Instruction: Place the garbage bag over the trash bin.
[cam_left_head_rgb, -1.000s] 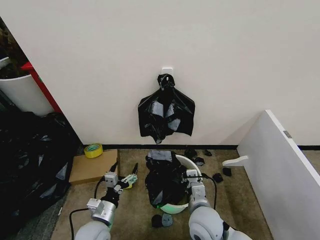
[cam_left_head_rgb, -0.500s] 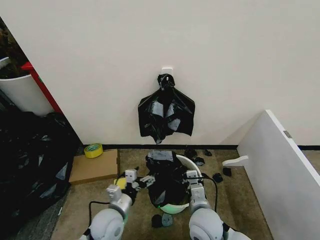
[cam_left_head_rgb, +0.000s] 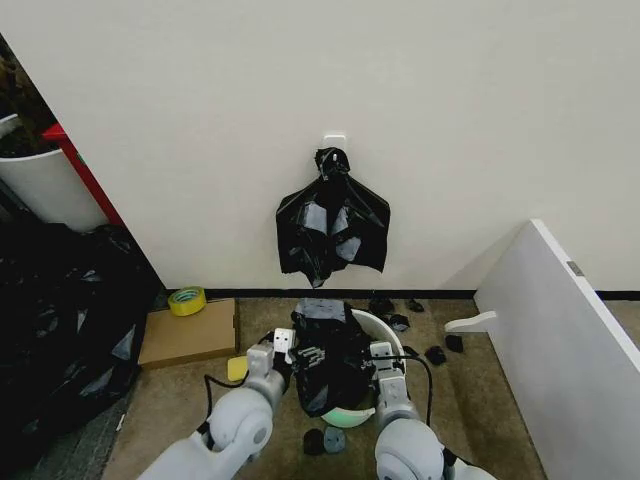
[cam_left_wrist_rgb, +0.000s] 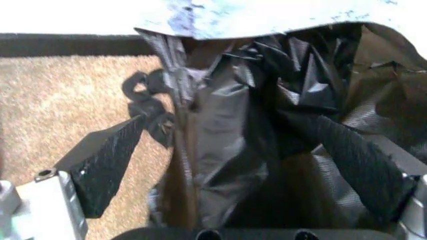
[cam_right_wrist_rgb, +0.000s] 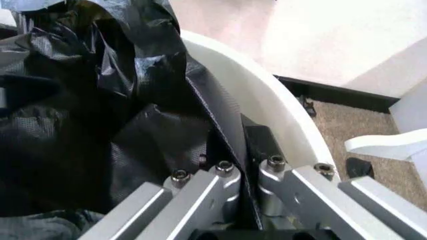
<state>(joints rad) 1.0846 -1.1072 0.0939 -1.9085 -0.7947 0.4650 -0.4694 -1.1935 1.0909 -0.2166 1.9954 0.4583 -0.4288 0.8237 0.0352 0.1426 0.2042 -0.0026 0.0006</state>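
Black garbage bag (cam_left_head_rgb: 328, 360) sits bunched in the trash bin (cam_left_head_rgb: 393, 335) on the floor. Left claw (cam_left_wrist_rgb: 227, 150) wide apart around its folds; right claw (cam_right_wrist_rgb: 237, 175) pinching the bag at the rim.

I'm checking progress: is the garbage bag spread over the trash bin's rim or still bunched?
Still bunched. The garbage bag sits crumpled in the trash bin, whose white rim shows bare on the far right side.

Head view down; both wrist views close on garbage bag (cam_left_head_rgb: 328, 362).
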